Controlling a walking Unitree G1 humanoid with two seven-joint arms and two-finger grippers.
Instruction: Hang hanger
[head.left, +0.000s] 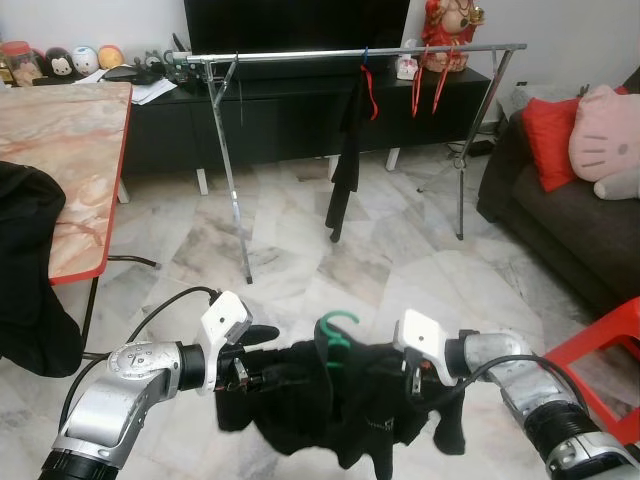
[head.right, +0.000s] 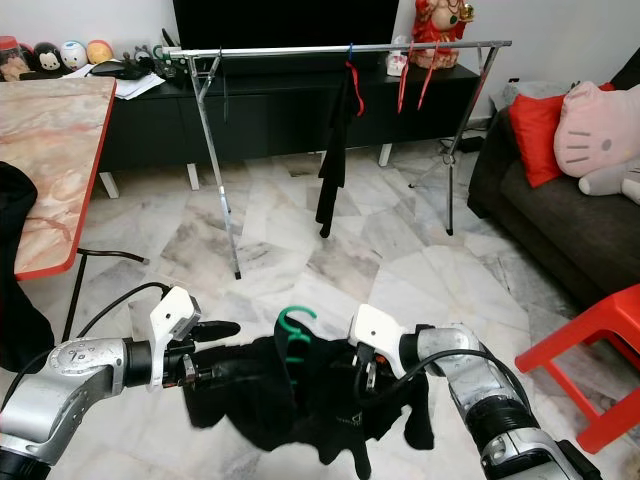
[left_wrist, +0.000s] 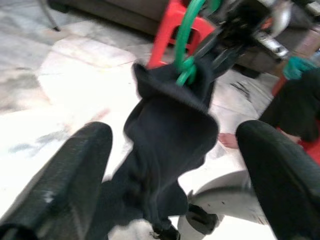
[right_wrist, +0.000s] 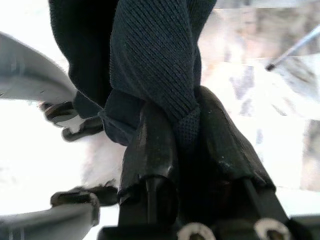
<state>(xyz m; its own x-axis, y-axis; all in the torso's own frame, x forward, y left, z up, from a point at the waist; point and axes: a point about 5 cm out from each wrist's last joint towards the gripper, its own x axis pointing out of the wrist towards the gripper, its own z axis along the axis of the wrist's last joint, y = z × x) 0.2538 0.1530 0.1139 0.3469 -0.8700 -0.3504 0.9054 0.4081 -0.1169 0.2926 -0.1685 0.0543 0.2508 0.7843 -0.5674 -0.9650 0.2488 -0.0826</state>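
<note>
Hanger (head.left: 337, 330), green-hooked and draped in a dark garment (head.left: 340, 405), hangs low between both grippers, well short of the drying rack (head.left: 350, 52); right gripper (right_wrist: 180, 145) pinches cloth, left gripper (left_wrist: 175, 165) gapes wide, so close it before carrying hook above the rail.

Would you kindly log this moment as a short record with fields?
held item: dark garment on a green hanger
right gripper: shut on the garment
left gripper: open, fingers either side of the garment
target: metal rack ahead, across the marble floor
already on rack: a black garment and red hangers
surroundings: table to the left, sofa to the right
hanger state: not yet on the rack
</note>
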